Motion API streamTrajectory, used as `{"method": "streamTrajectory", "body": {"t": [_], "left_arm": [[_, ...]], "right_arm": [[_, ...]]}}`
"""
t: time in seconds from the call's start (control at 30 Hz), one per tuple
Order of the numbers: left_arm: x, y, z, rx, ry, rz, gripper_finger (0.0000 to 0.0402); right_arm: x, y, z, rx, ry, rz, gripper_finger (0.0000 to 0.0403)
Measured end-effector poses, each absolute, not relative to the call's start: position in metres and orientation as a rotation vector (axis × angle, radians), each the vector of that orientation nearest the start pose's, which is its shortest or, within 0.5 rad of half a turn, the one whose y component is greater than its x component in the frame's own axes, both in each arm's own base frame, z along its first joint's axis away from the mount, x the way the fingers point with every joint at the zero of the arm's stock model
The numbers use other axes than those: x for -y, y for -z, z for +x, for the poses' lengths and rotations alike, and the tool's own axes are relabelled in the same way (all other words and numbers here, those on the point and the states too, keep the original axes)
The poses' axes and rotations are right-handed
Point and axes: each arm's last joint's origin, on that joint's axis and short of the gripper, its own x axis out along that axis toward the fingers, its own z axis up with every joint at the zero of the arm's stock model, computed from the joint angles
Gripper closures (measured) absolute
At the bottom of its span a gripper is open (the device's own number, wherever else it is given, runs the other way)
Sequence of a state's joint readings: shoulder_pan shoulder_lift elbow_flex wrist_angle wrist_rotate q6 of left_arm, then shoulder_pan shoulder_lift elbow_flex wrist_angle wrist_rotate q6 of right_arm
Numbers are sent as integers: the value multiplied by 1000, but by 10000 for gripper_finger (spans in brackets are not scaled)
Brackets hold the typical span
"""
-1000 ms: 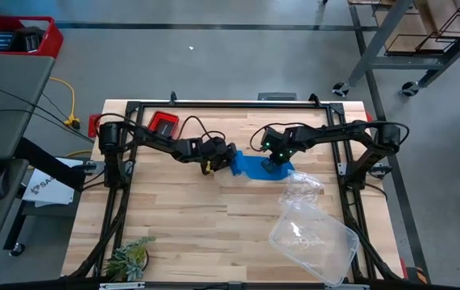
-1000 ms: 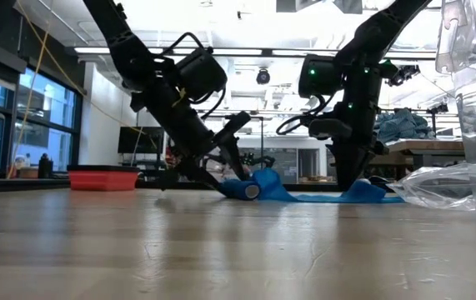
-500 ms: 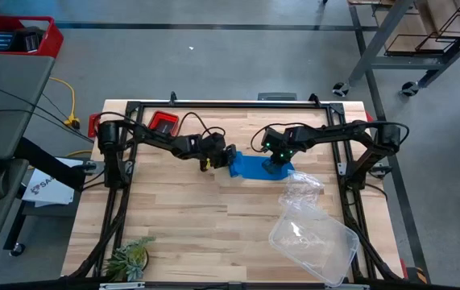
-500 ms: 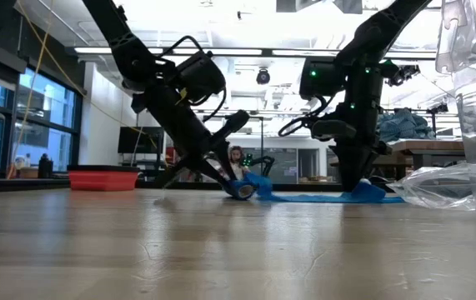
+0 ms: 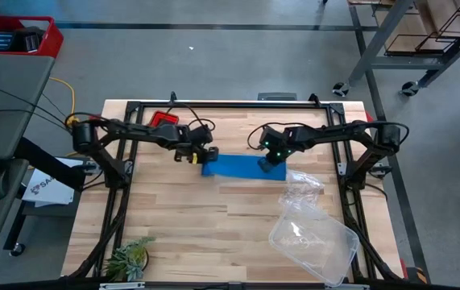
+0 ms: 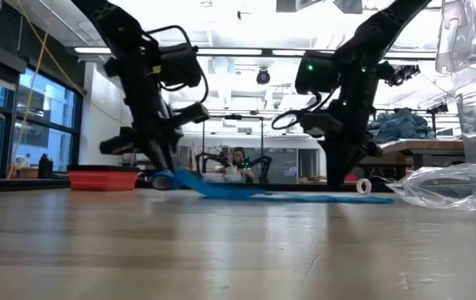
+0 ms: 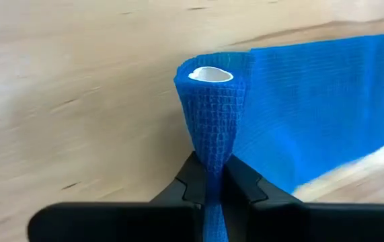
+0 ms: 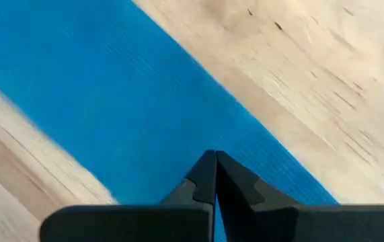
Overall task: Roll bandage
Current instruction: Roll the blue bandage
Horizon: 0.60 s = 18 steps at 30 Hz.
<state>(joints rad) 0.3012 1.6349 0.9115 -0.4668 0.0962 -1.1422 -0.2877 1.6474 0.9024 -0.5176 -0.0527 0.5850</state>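
Note:
The bright blue bandage (image 5: 242, 166) lies as a flat band across the middle of the table. Its left end is a small roll (image 7: 210, 101) around a white core. My left gripper (image 5: 200, 158) is shut on that roll. My right gripper (image 5: 271, 162) stands shut over the band's right part, fingertips down on the fabric (image 8: 178, 121). In the low view the band (image 6: 288, 197) runs from my left gripper (image 6: 164, 177) down to the tabletop under my right gripper (image 6: 343, 182). My left gripper pinches the bandage's rolled end (image 7: 212, 158) between its two fingers, which lie along the roll and slant down from above. The roll sits a little above the table, and the band runs from it, stretched out straight, toward my right gripper. My right gripper presses its shut fingertips (image 8: 205, 176) down on the flat band near its right end (image 8: 178, 154), coming steeply from above. The band lies flat on the table under them.
A clear plastic bag (image 5: 310, 229) lies at the near right, close to the band's right end. A small red tray (image 5: 163, 122) sits at the far left, a green plant (image 5: 129, 258) at the near left corner. Bare wood lies in front of the band.
My left gripper has shut on the rolled end, then gone up and toward the table's left edge, rolling its wrist. The band, humped and short before, is now drawn out long and flat. Its right part has stayed under my right gripper, which kept still.

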Motion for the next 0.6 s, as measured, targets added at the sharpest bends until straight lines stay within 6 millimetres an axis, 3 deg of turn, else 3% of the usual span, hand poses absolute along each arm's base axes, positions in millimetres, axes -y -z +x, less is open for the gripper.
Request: {"method": "streamTrajectory", "body": {"t": [0.33, 0.6], "left_arm": [[-73, -159, 273, -1063, -934, -1138, 383], [-73, -159, 272, -1051, -978, -1127, 379]], "right_arm": [[60, -152, 286, -1156, 542, 746, 403], [48, -132, 293, -1212, 566, 765, 403]]}}
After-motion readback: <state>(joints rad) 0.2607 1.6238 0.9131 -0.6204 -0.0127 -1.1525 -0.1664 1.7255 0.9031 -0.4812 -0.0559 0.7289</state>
